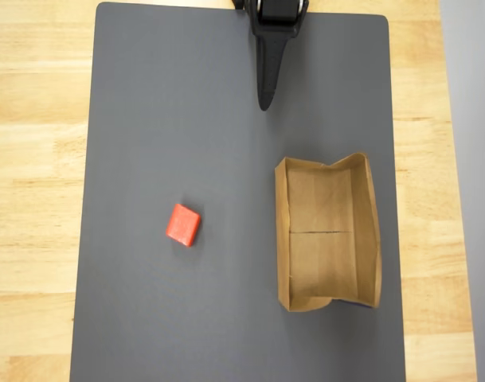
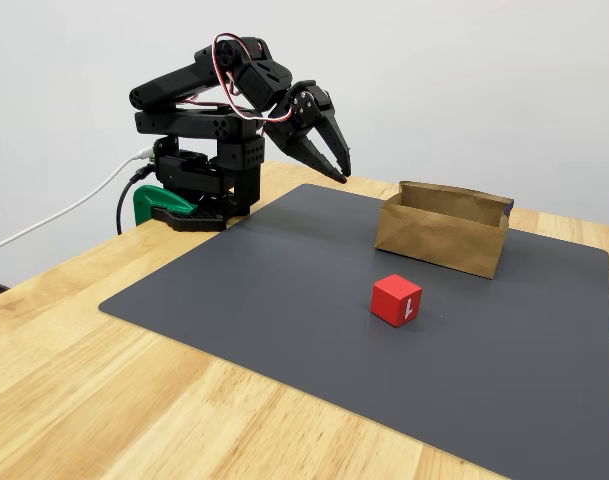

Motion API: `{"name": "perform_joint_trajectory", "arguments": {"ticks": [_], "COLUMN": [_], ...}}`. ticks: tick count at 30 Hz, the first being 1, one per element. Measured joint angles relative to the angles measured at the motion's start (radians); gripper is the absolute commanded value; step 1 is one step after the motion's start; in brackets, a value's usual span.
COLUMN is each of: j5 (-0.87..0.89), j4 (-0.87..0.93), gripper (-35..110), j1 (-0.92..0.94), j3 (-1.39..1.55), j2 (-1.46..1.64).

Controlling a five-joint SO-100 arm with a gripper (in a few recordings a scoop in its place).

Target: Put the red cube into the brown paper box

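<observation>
— Where is the red cube (image 1: pixel 183 224)?

— It lies by itself on the dark grey mat (image 1: pixel 186 119), in the overhead view left of the middle. In the fixed view the cube (image 2: pixel 396 299) sits in front of the box and shows a white mark on one face. Nothing touches it.

— And the brown paper box (image 1: pixel 283 239)?

— Also on the mat, to the right of the cube in the overhead view and apart from it. It stands open-topped with a fold line across its floor, and its walls are uneven. From the side, the box (image 2: pixel 442 238) stands beyond the cube.

— Your gripper?

— My gripper (image 2: pixel 336 160) hangs in the air over the mat's far edge, tilted downward, well apart from both cube and box. The fingers are fully shut, with no gap, and I hold nothing. From above it (image 1: pixel 265 99) appears as one dark point at the top of the mat.

— What is under all this?

— A light wooden table (image 2: pixel 94 400). My base is fixed at its edge with a green clamp (image 2: pixel 156 203).
</observation>
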Motion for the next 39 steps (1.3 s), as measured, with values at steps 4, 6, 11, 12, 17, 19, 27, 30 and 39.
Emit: {"name": "perform_joint_trajectory", "arguments": {"ticks": [4, 6, 11, 12, 17, 19, 27, 30, 39], "j5": [0.0, 0.0, 0.0, 0.0, 0.006, 0.009, 0.02, 0.037, 0.006], "j4": [0.0, 0.0, 0.0, 0.0, 0.0, 0.0, 0.0, -0.009, -0.018], "gripper": [0, 0, 0, 0, 0, 0, 20, 28, 39], "j1": [0.0, 0.0, 0.0, 0.0, 0.002, 0.017, 0.014, 0.041, 0.135], "j3": [0.0, 0.0, 0.0, 0.0, 0.0, 0.0, 0.0, 0.0, -0.206], "j2": [0.0, 0.0, 0.0, 0.0, 0.0, 0.0, 0.0, -0.003, -0.262]}}
